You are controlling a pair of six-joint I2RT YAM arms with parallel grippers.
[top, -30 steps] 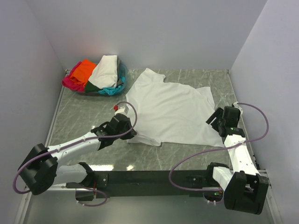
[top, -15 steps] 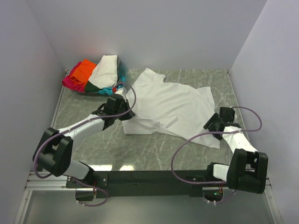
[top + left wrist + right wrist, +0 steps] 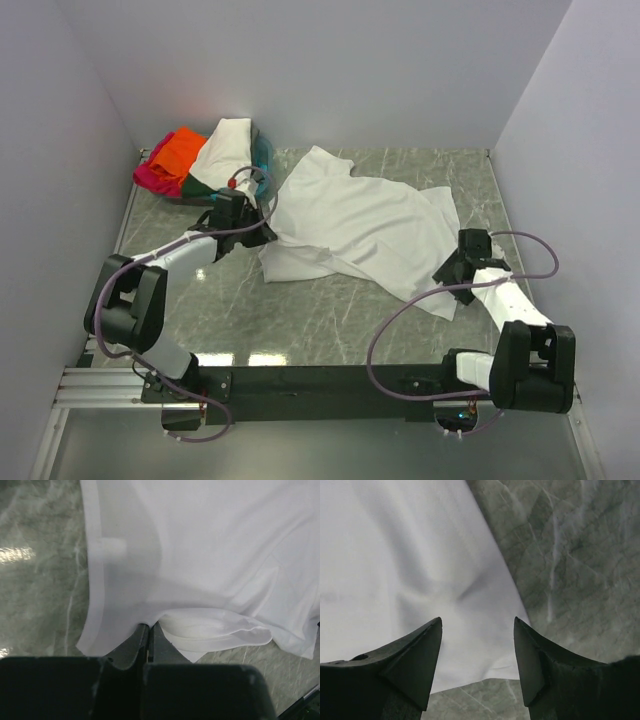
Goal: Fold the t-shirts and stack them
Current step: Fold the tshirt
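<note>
White t-shirt [image 3: 360, 222] spread mid-table on grey marbled table [image 3: 330, 325], rumpled rather than flat. Long axis diagonal: one end pointing far left, just beside the pile, the other pointing near right, ending in a corner by the right arm. Which end is the collar: cannot tell.

Left gripper [image 3: 248, 214] at the shirt's left edge, far-left part of the table, clenched on the cloth. In the left wrist view, jaws pressed together at left gripper [image 3: 149, 630], hem pinched between them, a loose rolled fold lying just right of the pinch.

Right gripper [image 3: 450, 272] low over the near-right corner of the shirt, released. In the right wrist view, jaws spread at right gripper [image 3: 476, 625], white cloth and its edge lying between them, nothing grasped.

Pile of other t-shirts [image 3: 205, 165] in the far-left corner: cream-white on top, orange, magenta-pink, teal and dark green beneath.
</note>
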